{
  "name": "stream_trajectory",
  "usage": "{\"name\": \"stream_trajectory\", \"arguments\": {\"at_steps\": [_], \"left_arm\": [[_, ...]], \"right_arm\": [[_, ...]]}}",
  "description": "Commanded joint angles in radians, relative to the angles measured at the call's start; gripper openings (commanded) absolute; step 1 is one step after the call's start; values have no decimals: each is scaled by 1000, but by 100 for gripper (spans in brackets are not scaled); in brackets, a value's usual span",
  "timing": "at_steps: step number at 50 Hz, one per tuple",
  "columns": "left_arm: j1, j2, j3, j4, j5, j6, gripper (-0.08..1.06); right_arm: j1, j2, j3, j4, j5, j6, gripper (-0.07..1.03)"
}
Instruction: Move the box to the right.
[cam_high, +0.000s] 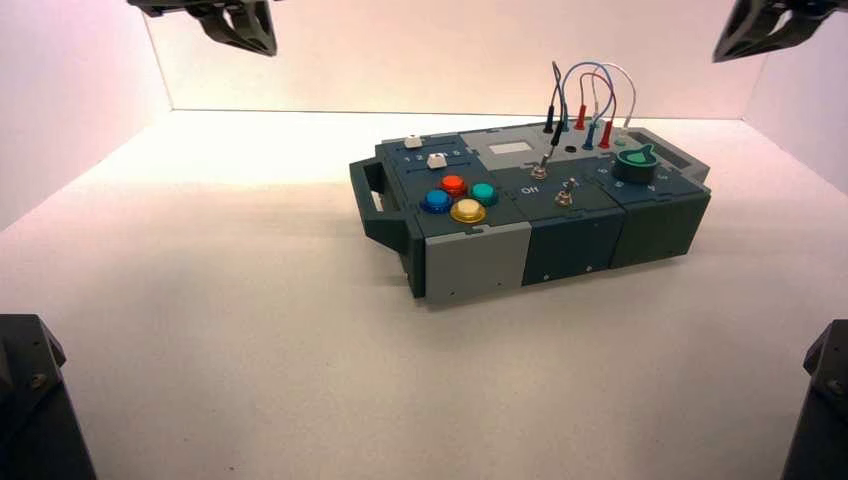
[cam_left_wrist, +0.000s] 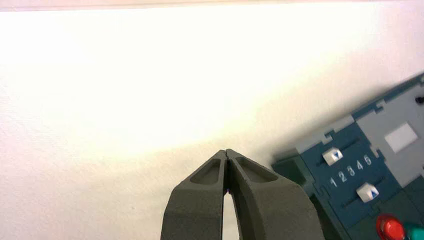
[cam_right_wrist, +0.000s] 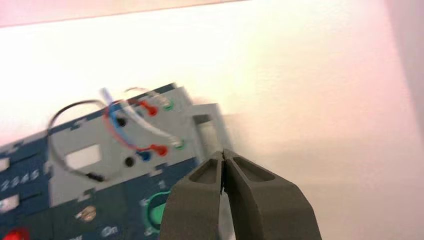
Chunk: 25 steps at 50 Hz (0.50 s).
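The box (cam_high: 475, 262) is sitting askew right of the desk's (cam_high: 250, 380) middle, and we are holding the left end effector (cam_left_wrist: 226, 151) and right end effector (cam_right_wrist: 223, 151) closed and empty above it, apparently with the push still ahead.

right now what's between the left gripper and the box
Only bare tabletop: the high view shows nothing standing between the left gripper and the box.
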<state>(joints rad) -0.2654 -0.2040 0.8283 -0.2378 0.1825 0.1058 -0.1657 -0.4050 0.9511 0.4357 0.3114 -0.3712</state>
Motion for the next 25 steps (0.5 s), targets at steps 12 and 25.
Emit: {"name": "stream_trajectory", "arguments": {"at_steps": [12, 25], "left_arm": [[14, -84, 89, 3, -198, 15, -3], [18, -106, 137, 2, -284, 14, -3]], "right_arm": [[-48, -55, 74, 8, -179, 8, -2], [-48, -71, 124, 14, -278, 12, -2]]}}
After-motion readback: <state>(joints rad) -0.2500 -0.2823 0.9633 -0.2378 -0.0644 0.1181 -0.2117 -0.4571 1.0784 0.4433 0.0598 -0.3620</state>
